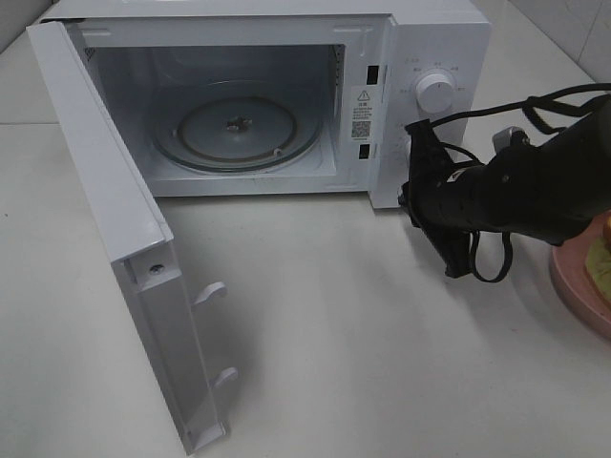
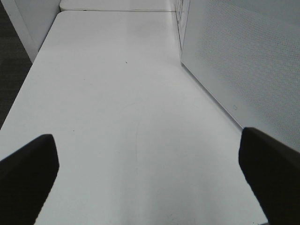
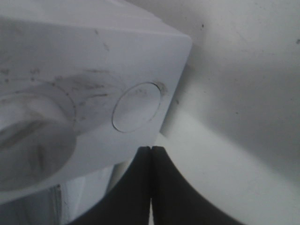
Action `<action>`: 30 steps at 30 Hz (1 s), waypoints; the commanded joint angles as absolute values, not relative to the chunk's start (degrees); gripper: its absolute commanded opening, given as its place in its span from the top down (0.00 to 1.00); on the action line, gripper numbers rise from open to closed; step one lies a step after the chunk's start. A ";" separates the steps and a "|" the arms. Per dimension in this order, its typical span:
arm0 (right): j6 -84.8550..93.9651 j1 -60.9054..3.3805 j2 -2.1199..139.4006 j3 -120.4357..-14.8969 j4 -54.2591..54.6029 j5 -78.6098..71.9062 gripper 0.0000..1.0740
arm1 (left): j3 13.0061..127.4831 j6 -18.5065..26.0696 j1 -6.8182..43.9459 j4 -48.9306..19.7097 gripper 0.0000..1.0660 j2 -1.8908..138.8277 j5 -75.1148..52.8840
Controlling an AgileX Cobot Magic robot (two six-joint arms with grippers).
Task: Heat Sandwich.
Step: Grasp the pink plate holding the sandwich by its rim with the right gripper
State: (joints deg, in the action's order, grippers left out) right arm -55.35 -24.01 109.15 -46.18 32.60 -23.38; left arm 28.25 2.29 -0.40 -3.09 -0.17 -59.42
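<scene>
exterior high, right arm [image 1: 535, 186] level, closed pincer [image 3: 151, 151] beside microwave [image 1: 434, 38]

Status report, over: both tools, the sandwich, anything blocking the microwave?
Left tool open, empty, over table. Right tool shut, at microwave control panel. Sandwich on pink plate, far right, not loaded. Door wide open, turntable bare.

White table [image 1: 363, 334], microwave [image 1: 439, 57], likely a pink plate [image 1: 576, 286]
</scene>
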 commanded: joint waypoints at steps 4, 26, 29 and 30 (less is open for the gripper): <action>-41.54 -21.37 103.88 -46.01 31.74 -9.91 0.98 | 28.13 2.23 -0.57 -3.21 0.02 -1.95 -59.36; -21.89 -19.77 87.38 -46.01 -1.15 29.97 0.92 | 28.13 2.23 -0.57 -3.21 0.02 -1.95 -59.36; -17.42 -19.77 86.00 -46.01 -1.15 33.52 0.89 | 28.13 2.23 -0.57 -3.21 0.02 -1.95 -59.36; -16.33 -19.48 85.49 -46.01 -1.15 34.49 0.88 | 28.13 2.23 -0.57 -3.21 0.02 -1.95 -59.36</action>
